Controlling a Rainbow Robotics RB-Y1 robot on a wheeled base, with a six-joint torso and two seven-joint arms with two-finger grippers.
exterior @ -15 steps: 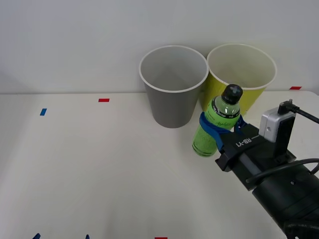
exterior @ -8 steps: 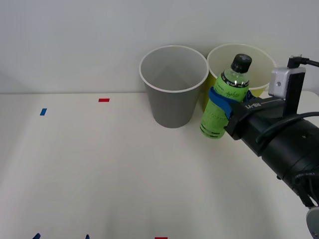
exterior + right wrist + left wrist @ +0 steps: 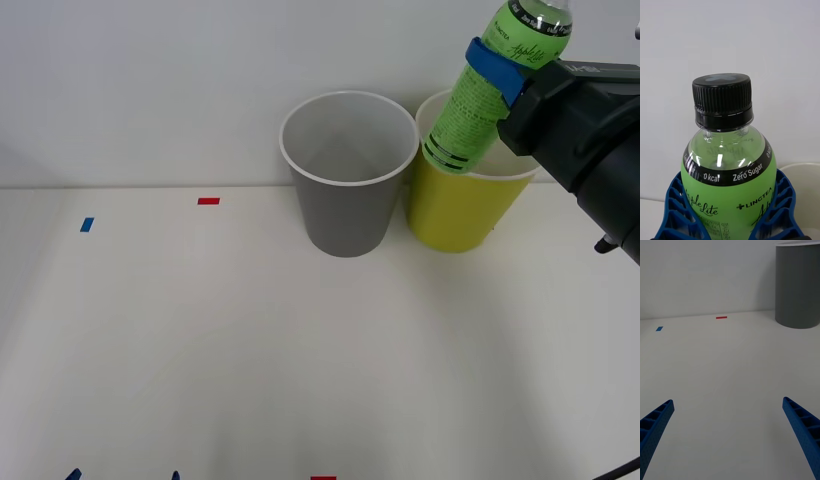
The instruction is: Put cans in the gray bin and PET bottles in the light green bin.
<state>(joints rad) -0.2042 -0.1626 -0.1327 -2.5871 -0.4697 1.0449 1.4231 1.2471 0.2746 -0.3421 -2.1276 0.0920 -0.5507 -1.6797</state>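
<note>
up at the right of the front view, our right arm reaches in from the edge, its right gripper raised over the light green bin. we have the blue fingers clamped around the pet bottle just below its shoulder. we see the bottle clear of the table, tilted, its long axis leaning cap-up toward the right and its base hanging just above the bin's near-left rim. the black cap points up and away from the wrist. the gray bin stands touching or just beside the green one, on its left. our left gripper waits low over bare table, fingers wide apart, well apart from the gray bin. open tabletop spreads left and forward, marked by a red tape mark and a blue tape mark.
</note>
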